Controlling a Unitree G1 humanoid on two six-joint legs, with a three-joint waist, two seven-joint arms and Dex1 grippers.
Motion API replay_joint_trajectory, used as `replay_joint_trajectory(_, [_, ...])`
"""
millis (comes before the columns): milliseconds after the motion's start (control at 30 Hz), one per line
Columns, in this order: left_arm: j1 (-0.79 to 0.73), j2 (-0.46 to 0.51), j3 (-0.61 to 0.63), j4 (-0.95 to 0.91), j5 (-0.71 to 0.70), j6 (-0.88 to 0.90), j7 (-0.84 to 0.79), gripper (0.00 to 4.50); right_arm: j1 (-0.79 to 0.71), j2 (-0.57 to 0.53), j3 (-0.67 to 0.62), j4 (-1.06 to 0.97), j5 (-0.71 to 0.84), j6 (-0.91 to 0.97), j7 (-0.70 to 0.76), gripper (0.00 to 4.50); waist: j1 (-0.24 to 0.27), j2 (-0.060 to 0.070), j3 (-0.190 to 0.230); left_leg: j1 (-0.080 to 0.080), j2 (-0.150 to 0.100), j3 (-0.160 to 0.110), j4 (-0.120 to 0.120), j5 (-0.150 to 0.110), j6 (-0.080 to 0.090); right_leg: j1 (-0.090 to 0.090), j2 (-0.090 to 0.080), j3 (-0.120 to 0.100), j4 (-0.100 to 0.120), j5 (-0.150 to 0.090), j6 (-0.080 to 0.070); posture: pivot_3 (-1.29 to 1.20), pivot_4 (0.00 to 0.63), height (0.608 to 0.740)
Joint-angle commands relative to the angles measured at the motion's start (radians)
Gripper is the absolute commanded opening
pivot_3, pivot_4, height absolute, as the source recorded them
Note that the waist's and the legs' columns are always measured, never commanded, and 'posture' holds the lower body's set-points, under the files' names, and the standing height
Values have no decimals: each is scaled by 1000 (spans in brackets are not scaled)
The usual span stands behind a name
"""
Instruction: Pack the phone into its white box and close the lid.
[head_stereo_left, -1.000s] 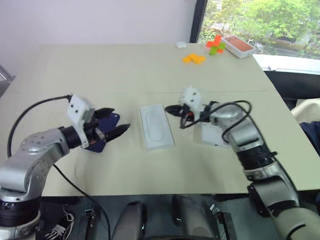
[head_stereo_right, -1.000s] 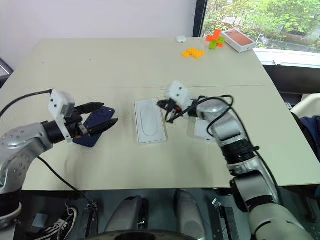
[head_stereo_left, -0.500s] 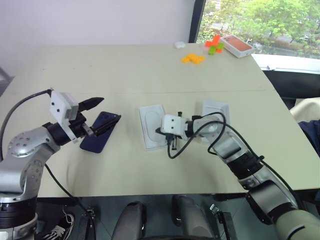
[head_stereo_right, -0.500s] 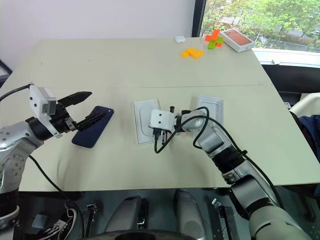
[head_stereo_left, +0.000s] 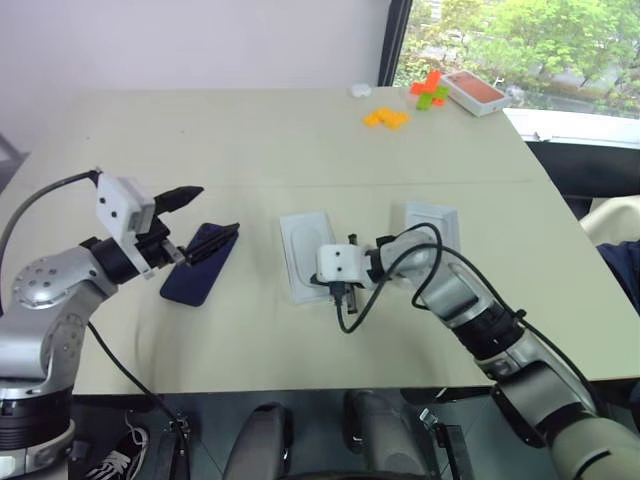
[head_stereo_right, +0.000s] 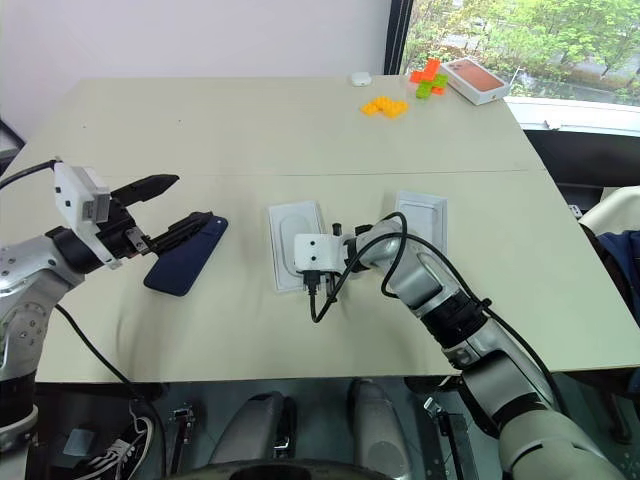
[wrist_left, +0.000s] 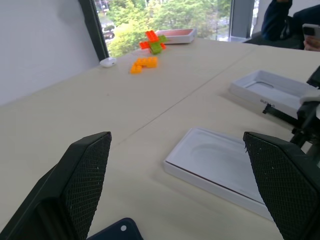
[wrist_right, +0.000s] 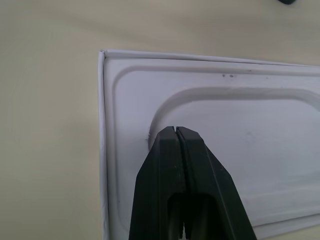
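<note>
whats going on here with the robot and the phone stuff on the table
The robot is partway through packing a phone. The phone lies flat on the table, with the open left gripper hovering well above it, holding nothing. The right gripper, fingers shut, points down at the flat white insert with the oval recess. A shallow white box part sits further right, empty.

Phone and box lie apart on the tabletop.
Dark navy phone (head_stereo_right: 186, 255) flat at left; open white box (head_stereo_right: 420, 216) right, empty.
</note>
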Motion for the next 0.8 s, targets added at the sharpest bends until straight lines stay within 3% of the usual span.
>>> replay_joint_trajectory(33, [-20,8,5,-8,4,-21,9,4485,0,34,-10,4,5,-6,-36,69,-1,0,0,0,0,0,0,0,0,0,0,0,0,0,0,0,150,740])
replay_joint_trajectory(300, [-30,13,-6,12,17,-22,16,4485,-82,181,-72,154,-7,-15,-233,69,-4,0,0,0,1,0,0,0,0,-1,0,0,1,0,0,0,150,740])
replay_joint_trajectory(800, [-25,8,-2,10,17,-25,32,4485,-174,250,-140,319,3,-36,-378,69,-6,0,0,0,0,0,0,0,0,-1,0,0,1,0,0,0,150,740])
